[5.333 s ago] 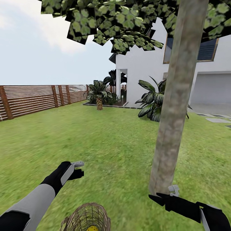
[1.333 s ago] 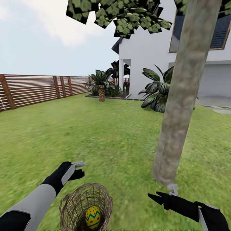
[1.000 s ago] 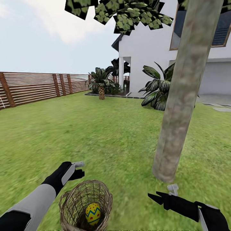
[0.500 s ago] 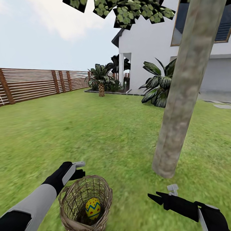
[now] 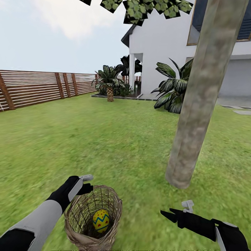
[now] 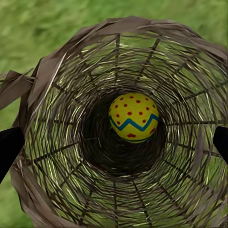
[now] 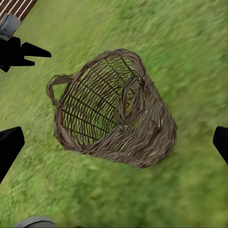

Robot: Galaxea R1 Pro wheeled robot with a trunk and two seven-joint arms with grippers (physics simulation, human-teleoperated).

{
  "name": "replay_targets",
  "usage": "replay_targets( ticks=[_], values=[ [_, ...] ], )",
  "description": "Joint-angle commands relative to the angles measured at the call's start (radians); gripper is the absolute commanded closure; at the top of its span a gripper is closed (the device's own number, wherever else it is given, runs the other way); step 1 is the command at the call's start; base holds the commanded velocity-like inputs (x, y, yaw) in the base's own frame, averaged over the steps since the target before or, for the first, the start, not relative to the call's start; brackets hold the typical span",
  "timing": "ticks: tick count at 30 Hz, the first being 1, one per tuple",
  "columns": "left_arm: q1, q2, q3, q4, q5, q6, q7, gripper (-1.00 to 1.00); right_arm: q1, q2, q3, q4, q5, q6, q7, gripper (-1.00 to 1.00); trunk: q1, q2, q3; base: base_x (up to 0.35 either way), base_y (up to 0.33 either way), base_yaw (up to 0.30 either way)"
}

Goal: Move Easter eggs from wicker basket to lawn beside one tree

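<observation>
Wicker basket (image 5: pixel 93 218) sits at six o'clock, one egg (image 5: pixel 101 220) at its bottom; left gripper (image 6: pixel 114 142), spread over the rim, should drop straight, centred, then pinch gently

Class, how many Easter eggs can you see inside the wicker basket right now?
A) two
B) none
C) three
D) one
D: the left wrist view looks straight down into the wicker basket and shows a single Easter egg at the bottom.
</observation>
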Motion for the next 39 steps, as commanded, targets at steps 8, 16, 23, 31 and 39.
replay_targets(
  ticks=[8, 16, 23, 31, 39],
  values=[
    [-0.001, -0.002, -0.009, -0.002, 0.009, -0.005, 0.008, -1.0, -0.001, 0.001, -0.002, -0.001, 0.004, 0.007, 0.006, -1.0, 0.031, -0.057, -0.039, 0.0, 0.0, 0.0],
    [-0.001, -0.004, -0.009, -0.002, 0.009, -0.005, 0.008, -1.0, -0.001, 0.001, -0.001, -0.001, 0.004, 0.007, 0.006, -1.0, 0.061, -0.113, -0.077, 0.0, 0.0, 0.0],
    [-0.001, -0.004, -0.01, -0.002, 0.009, -0.005, 0.008, -1.0, -0.001, 0.001, -0.001, -0.001, 0.004, 0.007, 0.006, -1.0, 0.088, -0.162, -0.111, 0.0, 0.0, 0.0],
    [-0.001, -0.004, -0.01, -0.002, 0.009, -0.006, 0.008, -1.0, -0.001, 0.0, 0.0, -0.001, 0.004, 0.007, 0.006, -1.0, 0.119, -0.218, -0.149, 0.0, 0.0, 0.0],
    [-0.001, -0.004, -0.01, -0.002, 0.01, -0.007, 0.008, -1.0, -0.001, 0.0, -0.005, -0.001, 0.001, 0.006, 0.007, -1.0, 0.149, -0.274, -0.186, 0.0, 0.0, 0.0]
  ],
)
